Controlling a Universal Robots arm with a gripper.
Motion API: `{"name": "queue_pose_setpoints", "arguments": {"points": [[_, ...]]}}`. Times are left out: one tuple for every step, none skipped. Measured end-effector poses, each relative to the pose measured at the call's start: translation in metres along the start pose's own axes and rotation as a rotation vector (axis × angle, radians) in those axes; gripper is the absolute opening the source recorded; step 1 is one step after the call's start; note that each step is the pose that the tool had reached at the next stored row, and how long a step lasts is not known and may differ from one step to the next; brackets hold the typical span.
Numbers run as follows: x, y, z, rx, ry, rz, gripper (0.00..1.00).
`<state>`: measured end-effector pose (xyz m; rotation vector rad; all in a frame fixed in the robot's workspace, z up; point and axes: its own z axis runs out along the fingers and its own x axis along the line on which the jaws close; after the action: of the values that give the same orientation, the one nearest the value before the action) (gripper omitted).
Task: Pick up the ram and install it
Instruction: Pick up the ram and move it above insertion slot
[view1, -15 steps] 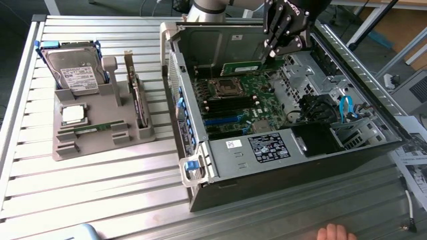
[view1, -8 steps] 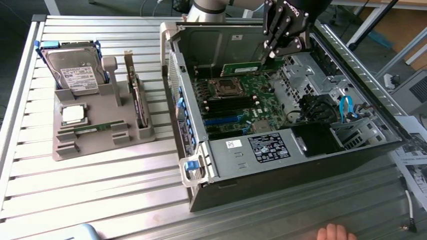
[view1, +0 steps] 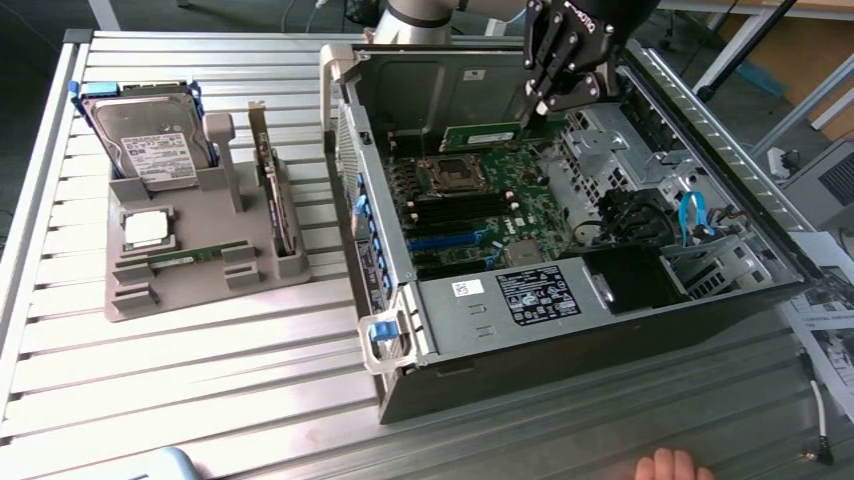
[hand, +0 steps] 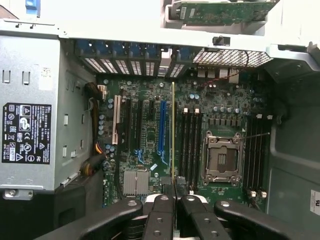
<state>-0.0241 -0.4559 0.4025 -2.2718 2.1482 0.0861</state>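
While my pincer (view1: 541, 112) hangs inside the open computer case (view1: 400, 330), it is clenched on the ram (view1: 478, 133), flat faces pinched between the two fingertips. Exterior view: the green stick juts level from the fingers toward that view's left, up near the raised side panel and above the motherboard (view1: 514, 215), touching nothing below. Wrist view: the ram (hand: 173, 135) shows edge-on as a thin pale line running out from the pincer (hand: 173, 192), crossing the board between the long blue slot (hand: 161, 127) and the bank of black memory slots (hand: 190, 142) beside the bare processor socket (hand: 221, 159). Not seated; whether it sits squarely over a slot I cannot tell from here. Handling, my estimate: very light, stiff along its length but thin, so it would twist or crack if forced at an angle. Chips and the contact edge look fragile. The flat faces are smooth, so a skewed pinch might slip. Best hold is across both faces near the upper edge, clear of the contacts. Elsewhere: grey tray (view1: 200, 285) on the slatted table (view1: 200, 380), well apart from the case, carrying a hard drive (view1: 147, 140), a square silver chip (view1: 144, 228) and an upright expansion card (view1: 274, 190). A person's hand (view1: 674, 465) rests at the table's near edge.
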Motion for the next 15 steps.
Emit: {"name": "queue_pose_setpoints", "arguments": {"points": [[-0.001,-0.0001,0.0003,0.0,0.0001,0.0,0.12],[-0.003,-0.0002,0.0007,0.0,0.0,0.0,0.12],[-0.005,-0.0003,0.0009,0.0,0.0,0.0,0.12],[-0.007,-0.0004,0.0012,0.0,0.0001,0.0,0.12],[-0.008,-0.0005,0.0015,-0.0001,0.0002,0.0,0.12],[-0.01,-0.0006,0.0018,0.0,0.0001,0.0,0.12],[-0.011,-0.0007,0.0021,0.0,0.0001,0.0,0.12],[-0.013,-0.0008,0.0024,0.0,0.0,0.0,0.12],[-0.014,-0.0009,0.0027,0.0,0.0,0.0,0.12],[-0.015,-0.0009,0.0029,0.0,0.0001,0.0,0.12],[-0.016,-0.001,0.0032,0.0,0.0,0.0,0.12],[-0.018,-0.0011,0.0034,0.0,0.0,0.0,0.12],[-0.019,-0.0012,0.0037,0.0,0.0002,0.0,0.12],[-0.02,-0.0012,0.0039,0.0,0.0002,0.0,0.12],[-0.022,-0.0013,0.0042,0.0,0.0001,0.0,0.12]]}}
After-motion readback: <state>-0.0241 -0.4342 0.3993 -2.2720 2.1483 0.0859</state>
